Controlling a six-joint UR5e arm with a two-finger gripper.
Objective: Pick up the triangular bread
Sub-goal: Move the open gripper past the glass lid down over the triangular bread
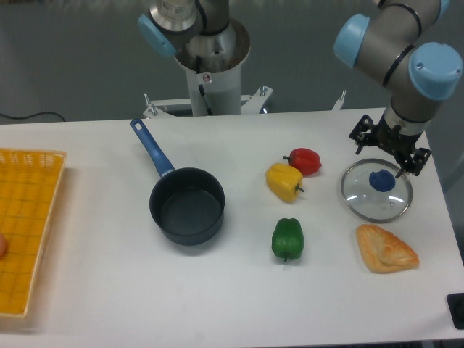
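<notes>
Nearest the front edge, toward the worktop's right side, lay the triangular bread point(386, 249), flat and free of any grip. Just behind it rested a glass lid point(376, 191) with a blue knob. Over the lid's far rim hovered the gripper point(389, 150), fingers spread apart and holding nothing. Green point(288, 238), yellow point(283, 181) and red point(304, 160) peppers sat mid-worktop, a dark saucepan point(187, 205) further left.

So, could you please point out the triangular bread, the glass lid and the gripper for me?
triangular bread point(386, 249), fixed camera, middle of its golden crust.
glass lid point(360, 200), fixed camera, clear pane left of its blue knob.
gripper point(389, 151), fixed camera, midway between its fingertips, above the lid.
</notes>
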